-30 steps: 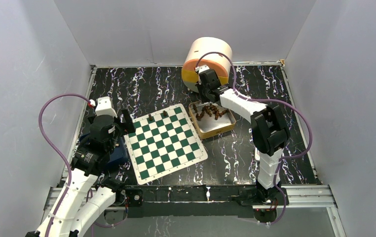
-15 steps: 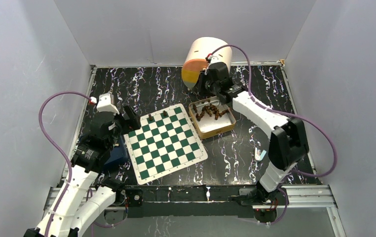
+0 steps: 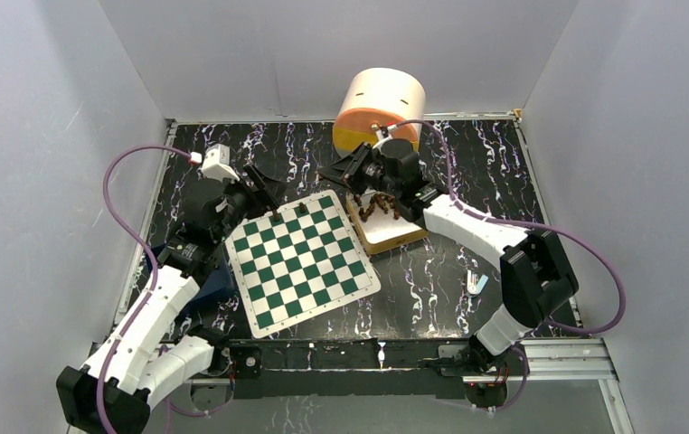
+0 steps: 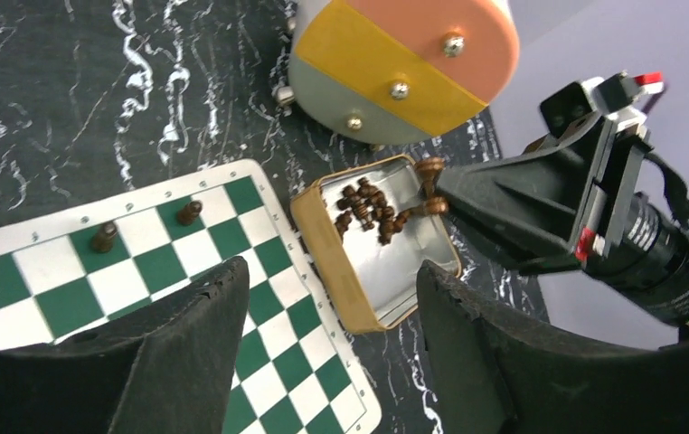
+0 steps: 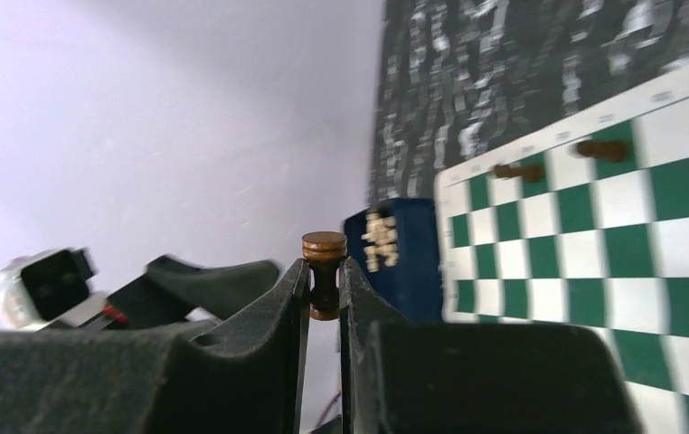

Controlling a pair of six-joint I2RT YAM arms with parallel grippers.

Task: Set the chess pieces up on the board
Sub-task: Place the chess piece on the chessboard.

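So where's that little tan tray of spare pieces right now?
In the overhead view, the tan tray sits just right of the board's far right corner, in front of the cream-and-orange drum.

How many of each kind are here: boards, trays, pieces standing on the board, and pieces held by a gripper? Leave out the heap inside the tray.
Board: 1
Tray: 1
Pieces standing on the board: 2
Piece held by the right gripper: 1
Total: 5

Two chess pieces (image 3: 275, 217) on far row of board (image 3: 306, 268), tray (image 4: 325, 259) at right, drum (image 3: 379, 104) behind
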